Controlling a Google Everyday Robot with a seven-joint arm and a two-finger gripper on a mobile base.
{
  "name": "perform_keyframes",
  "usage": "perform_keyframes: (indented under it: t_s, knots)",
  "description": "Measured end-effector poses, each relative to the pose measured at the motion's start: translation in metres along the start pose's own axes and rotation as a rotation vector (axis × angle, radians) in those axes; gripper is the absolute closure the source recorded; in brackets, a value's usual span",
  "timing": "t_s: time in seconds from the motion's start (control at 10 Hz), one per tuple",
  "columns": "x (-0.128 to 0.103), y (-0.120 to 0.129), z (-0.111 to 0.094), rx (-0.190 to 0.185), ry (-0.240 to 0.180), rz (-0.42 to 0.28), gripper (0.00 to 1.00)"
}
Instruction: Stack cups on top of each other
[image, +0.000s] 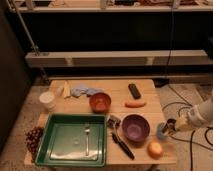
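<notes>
- Claw (171, 126) at the right edge of the tabletop (150, 90), reaching in from the right on a pale arm (200, 115), closed tight on what looks like the small dark metal cup (169, 125).
- Metal cup held just above and partly over the pale blue cup (162, 132), which sits at the near right edge of the tabletop, just right of the purple bowl (135, 127).
- Hard to tell whether the metal cup already touches the blue one or hangs slightly clear.
- Judged stage: lining up the held cup over the blue cup, release not yet made.
- Main risk: blue cup so close to the tabletop edge that a sideways nudge from the claw or the metal cup could push it off onto the floor.
- Second risk: letting go off-centre, leaving the metal cup tilted on the rim, then tipping out and rolling.
- Third risk: pressing down too hard, toppling the light blue cup or jamming the two together crooked.
- Also near: orange fruit (155, 149) just left of and nearer than the cups, a possible obstacle if anything rolls.
- Farther off and out of the way: red bowl (100, 102), carrot (135, 104), green tray (55, 145) with a fork (87, 137), white cup (47, 99) at far left.
</notes>
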Motion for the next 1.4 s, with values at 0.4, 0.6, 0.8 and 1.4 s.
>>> perform_keyframes:
  t_s: [0.4,0.6,0.8,1.4]
  knots:
    - [0.006,0.003,0.005,-0.003,-0.009,0.004,1.00]
    - [0.008,0.004,0.009,-0.008,-0.014,0.002,1.00]
    - [0.011,0.005,0.014,-0.011,-0.018,0.002,1.00]
    - [0.017,0.007,0.022,-0.013,-0.028,0.005,1.00]
